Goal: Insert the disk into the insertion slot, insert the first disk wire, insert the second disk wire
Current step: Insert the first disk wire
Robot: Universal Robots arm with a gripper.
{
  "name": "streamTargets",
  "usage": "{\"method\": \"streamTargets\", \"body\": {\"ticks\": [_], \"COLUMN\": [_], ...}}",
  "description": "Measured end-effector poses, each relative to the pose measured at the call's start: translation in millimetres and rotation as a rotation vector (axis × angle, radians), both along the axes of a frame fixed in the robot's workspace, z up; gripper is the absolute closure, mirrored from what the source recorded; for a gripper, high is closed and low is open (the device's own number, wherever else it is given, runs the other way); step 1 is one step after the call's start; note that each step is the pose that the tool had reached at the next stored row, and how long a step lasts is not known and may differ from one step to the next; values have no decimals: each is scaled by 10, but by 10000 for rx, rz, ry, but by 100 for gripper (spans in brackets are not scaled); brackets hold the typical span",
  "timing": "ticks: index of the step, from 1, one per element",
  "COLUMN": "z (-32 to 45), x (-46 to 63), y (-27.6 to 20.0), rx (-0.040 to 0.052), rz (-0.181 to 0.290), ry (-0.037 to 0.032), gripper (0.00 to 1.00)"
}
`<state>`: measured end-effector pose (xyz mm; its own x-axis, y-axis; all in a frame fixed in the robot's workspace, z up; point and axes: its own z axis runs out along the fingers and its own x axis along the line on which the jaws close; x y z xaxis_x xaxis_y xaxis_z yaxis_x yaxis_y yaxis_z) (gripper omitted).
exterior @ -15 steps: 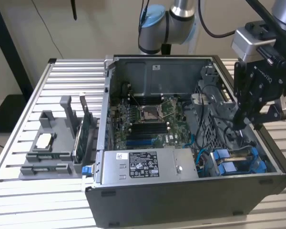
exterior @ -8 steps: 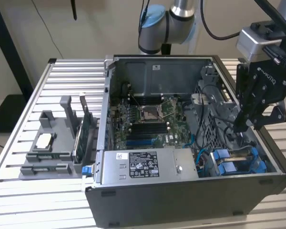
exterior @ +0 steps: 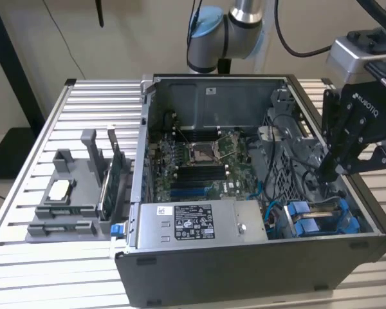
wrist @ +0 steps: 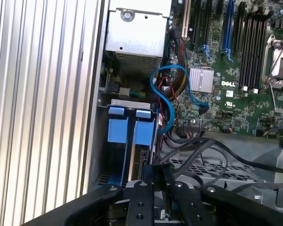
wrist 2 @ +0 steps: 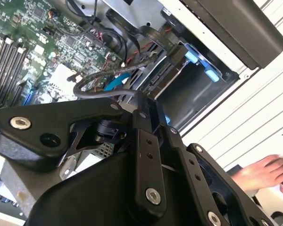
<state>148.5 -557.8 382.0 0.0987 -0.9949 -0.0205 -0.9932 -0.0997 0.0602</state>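
Slatted metal table [exterior: 26, 161] carries the open computer case [exterior: 244, 270]; inside, the tool [exterior: 325, 175] pinches a black wire [wrist 2: 92, 85].

The disk [wrist: 143, 133] is held on edge in its bright blue carrier, set down inside the insertion slot [wrist: 127, 102]; the slot, of grey metal with blue rails, is placed against the dark case's side wall.
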Motion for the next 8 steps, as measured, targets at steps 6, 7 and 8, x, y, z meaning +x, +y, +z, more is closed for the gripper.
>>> {"method": "streamTargets", "body": {"ticks": [6,7,8], "z": [-15,-17,-20], "x": [66,77,87], "y": [-29,-34,-39], "rx": [-74,-84,-93], "rz": [0,0,0], "ry": [257,294,333], "gripper": [81,81,81]}}
